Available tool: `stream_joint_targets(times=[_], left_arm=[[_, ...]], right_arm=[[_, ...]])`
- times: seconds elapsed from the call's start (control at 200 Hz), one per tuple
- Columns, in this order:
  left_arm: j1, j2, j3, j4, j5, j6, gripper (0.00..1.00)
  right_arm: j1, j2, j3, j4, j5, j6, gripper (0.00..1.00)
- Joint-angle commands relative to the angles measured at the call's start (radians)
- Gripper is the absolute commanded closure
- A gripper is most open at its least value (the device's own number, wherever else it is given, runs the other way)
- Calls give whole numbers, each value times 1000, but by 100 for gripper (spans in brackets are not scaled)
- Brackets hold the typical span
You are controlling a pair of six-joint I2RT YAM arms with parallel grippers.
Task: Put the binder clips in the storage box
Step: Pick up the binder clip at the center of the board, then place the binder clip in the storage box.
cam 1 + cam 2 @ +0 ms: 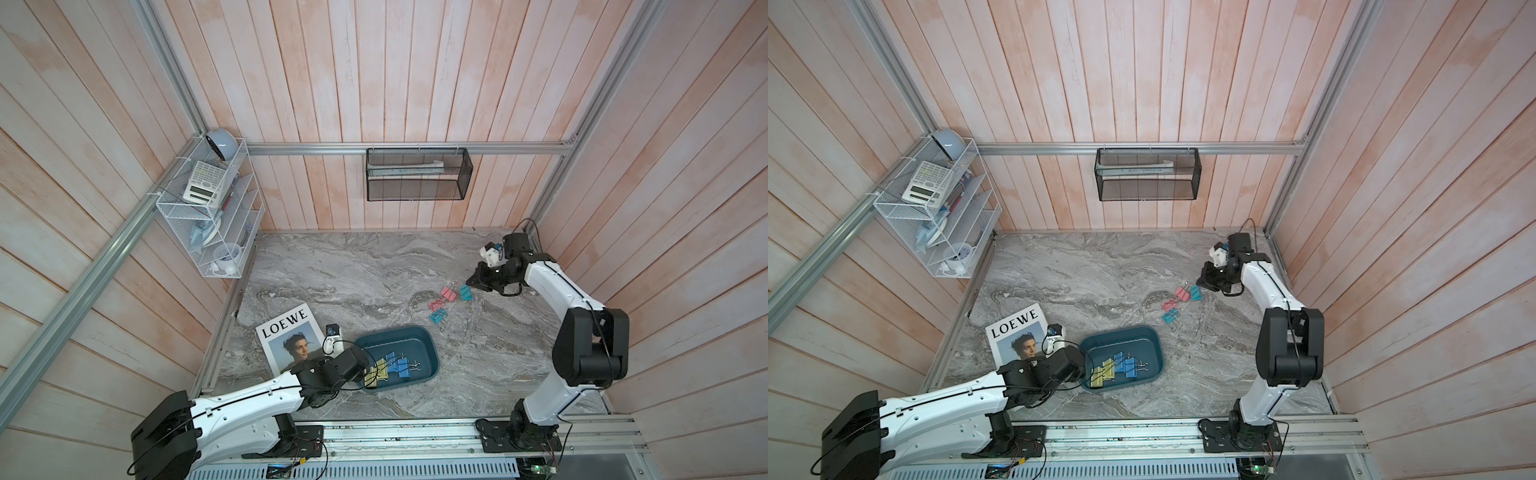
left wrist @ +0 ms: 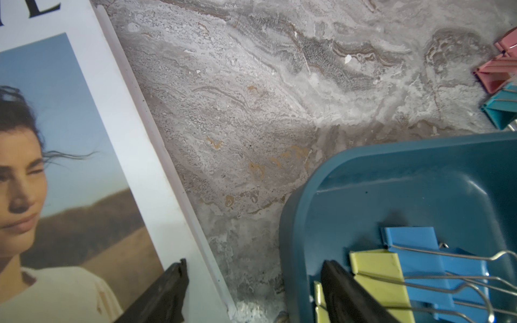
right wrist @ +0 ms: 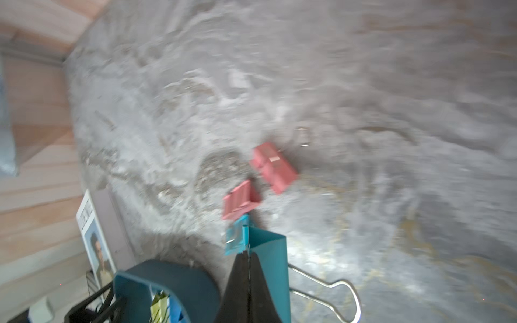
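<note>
Top view: we count four binder clips in the storage box, four outside near the right gripper. Left wrist: left gripper spread astride the box rim. Right wrist: jaws together at teal clip; light, stiff, so we'd pinch its body.

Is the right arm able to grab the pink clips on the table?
Not yet. The right gripper sits close to the pink clips, which lie uncovered on the table. A teal clip is held in the gripper, which would need to let it go first.

"LOEWE" — black capitals, top of white magazine cover
</note>
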Motion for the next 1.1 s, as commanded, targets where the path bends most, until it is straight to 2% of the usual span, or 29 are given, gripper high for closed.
stream_joint_targets(times=[0.0, 0.11, 0.245, 0.58, 0.825, 1.09], left_arm=[[6, -11, -8, -35, 19, -7, 18], [6, -17, -13, -29, 17, -6, 18], [6, -18, -14, -31, 17, -6, 18], [6, -46, -22, -35, 8, -6, 18], [6, -46, -26, -29, 9, -7, 18], [6, -50, -27, -34, 11, -7, 18]], right_arm=[[199, -77, -54, 32, 21, 120, 100], [328, -87, -103, 178, 40, 233, 100], [426, -44, -142, 338, 37, 335, 100], [631, 88, -171, 506, 72, 483, 100], [708, 118, -204, 552, 84, 547, 100], [746, 137, -245, 575, 123, 578, 100]])
